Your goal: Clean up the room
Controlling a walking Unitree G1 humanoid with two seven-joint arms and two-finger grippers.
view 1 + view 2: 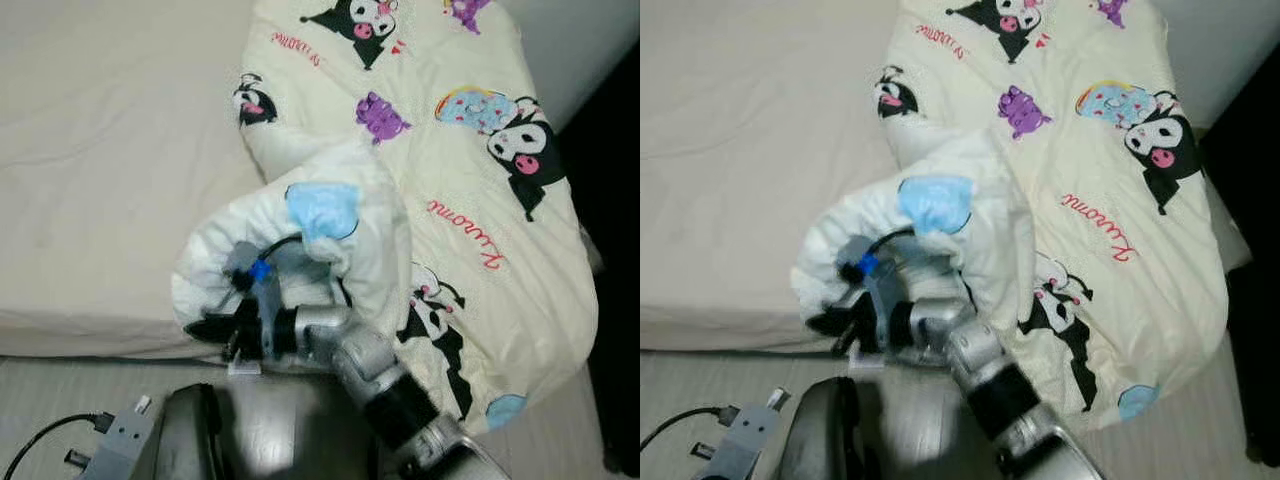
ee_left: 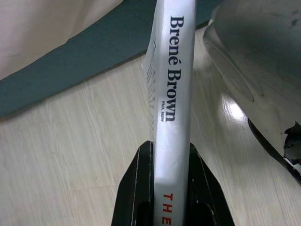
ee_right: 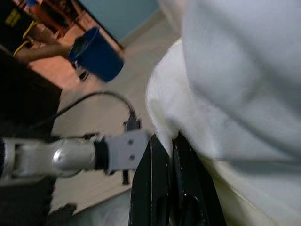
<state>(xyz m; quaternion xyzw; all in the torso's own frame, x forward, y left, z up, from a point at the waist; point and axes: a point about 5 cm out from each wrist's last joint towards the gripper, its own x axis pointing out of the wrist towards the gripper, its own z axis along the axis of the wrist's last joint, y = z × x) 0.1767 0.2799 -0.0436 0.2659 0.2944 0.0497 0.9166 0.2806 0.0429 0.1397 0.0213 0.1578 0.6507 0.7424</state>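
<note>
A cream quilt [image 1: 460, 180] printed with black-and-white cartoon figures lies on the right half of the bed, its near corner rolled up over itself. My right arm reaches across to that roll. The right gripper [image 1: 205, 328] is shut on the quilt's edge at the bed's front, and the right wrist view shows its fingers [image 3: 153, 160] pinching the pale fabric [image 3: 235, 70]. My left gripper [image 2: 170, 147] hangs low over the floor, shut on a white book [image 2: 171, 94] with "Brené Brown" on its spine.
The bare cream sheet [image 1: 110, 150] covers the bed's left half. Pale wood floor [image 1: 60, 390] runs along the bed's front. My left wrist [image 1: 120, 435] with its cable sits at the lower left. A blue bucket [image 3: 94, 54] stands on the floor further off.
</note>
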